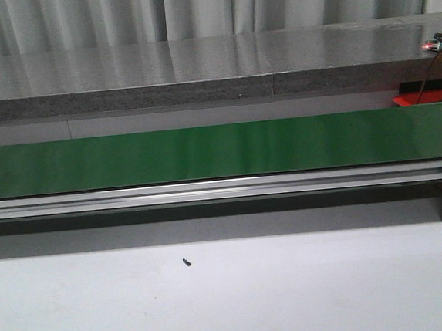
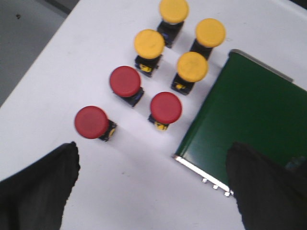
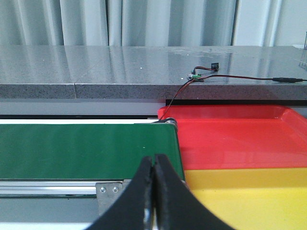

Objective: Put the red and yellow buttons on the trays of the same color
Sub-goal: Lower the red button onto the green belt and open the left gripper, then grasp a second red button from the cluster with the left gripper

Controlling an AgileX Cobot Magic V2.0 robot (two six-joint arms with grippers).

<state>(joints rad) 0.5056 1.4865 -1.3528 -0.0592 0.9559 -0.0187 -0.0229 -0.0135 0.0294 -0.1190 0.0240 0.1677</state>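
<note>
Hanging with its two black fingers spread wide apart, the left gripper (image 2: 153, 191) holds nothing; between and beyond its tips stand seven mushroom-head buttons on a white table (image 2: 72, 57). Closest are three red buttons (image 2: 125, 81), matte round caps on dark bases with yellow fittings, and past them four yellow buttons (image 2: 192, 66) of the same shape, one blurred at the frame's edge. Just beside the cluster, under one fingertip, lies the square end of the green conveyor belt (image 2: 249, 115) with its metal lip. The right gripper (image 3: 154, 191) has its dark, tapered fingers pressed together, gripping nothing. Just ahead of it sits the yellow tray (image 3: 249, 201), smooth glossy plastic, bare inside; beyond that, touching edge to edge, the red tray (image 3: 240, 134), also bare, with a raised rounded rim. The belt's end, on an aluminium rail, runs alongside both. Behind stands a speckled grey stone counter (image 3: 96, 67) carrying thin wires.
</note>
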